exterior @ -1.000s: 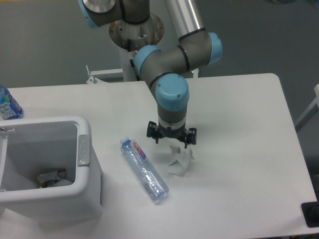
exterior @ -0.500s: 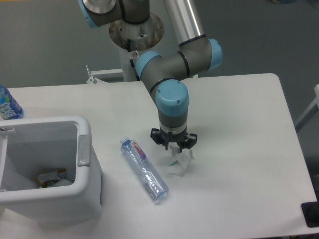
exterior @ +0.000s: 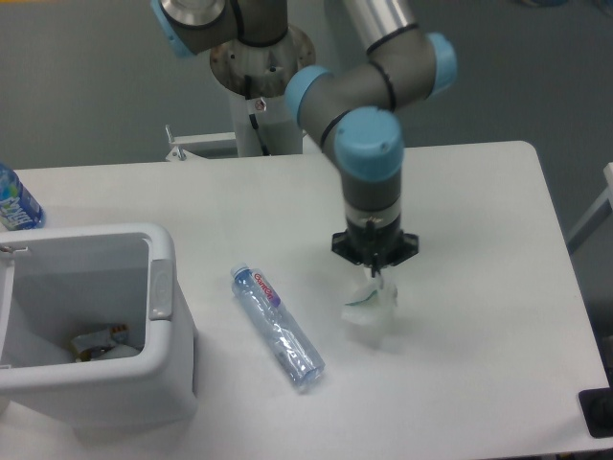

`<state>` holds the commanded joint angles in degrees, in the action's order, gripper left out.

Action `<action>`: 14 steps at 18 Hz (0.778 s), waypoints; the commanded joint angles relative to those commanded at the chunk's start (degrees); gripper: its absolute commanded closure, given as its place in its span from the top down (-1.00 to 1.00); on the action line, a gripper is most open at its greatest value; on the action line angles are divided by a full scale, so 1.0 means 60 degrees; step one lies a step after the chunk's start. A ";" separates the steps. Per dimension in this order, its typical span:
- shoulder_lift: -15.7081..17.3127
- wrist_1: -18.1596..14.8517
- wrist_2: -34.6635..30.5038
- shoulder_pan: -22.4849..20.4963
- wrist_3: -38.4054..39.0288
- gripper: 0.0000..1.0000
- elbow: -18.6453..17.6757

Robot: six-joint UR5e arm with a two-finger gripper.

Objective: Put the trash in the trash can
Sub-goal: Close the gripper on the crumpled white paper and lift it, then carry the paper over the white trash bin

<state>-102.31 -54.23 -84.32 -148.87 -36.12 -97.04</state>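
Tool: the tool is pointing straight down over the middle of the table, fingers pinched in on the top of the crumpled wrapper — nothing else is in its grip.
Wrapper: it is dangling white and rumpled under the tool, a green mark showing on its side; whether its lower edge is touching the table I cannot tell.
Handling, wrapper: looking feather-light and soft, it is likely to flop and swing — a pinch on a thick fold is probably the safest hold.
Bottle: the slim clear bottle is lying on its side towards the table's front edge, between wrapper and trash can, red-and-blue label at its far end.
Handling, bottle: probably light, smooth and prone to rolling; gripping across the middle of the body seems best.
Trash can: the trash can is sitting open at the front-left corner, a little litter lying at the bottom.
Bystander: a blue-and-green labelled bottle is peeking in at the left edge.
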 joint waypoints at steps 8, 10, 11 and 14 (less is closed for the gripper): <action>0.0544 0.0015 0.3269 -0.1115 0.1858 -1.00 0.1303; 0.0544 0.0044 0.3621 -0.1086 0.2457 -1.00 0.1553; 0.0558 0.0087 0.3826 -0.1028 0.2867 -1.00 0.1699; 0.0790 0.0103 0.4237 -0.0780 0.4199 -1.00 0.2037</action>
<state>-97.57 -53.61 -58.89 -153.55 -10.93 -84.82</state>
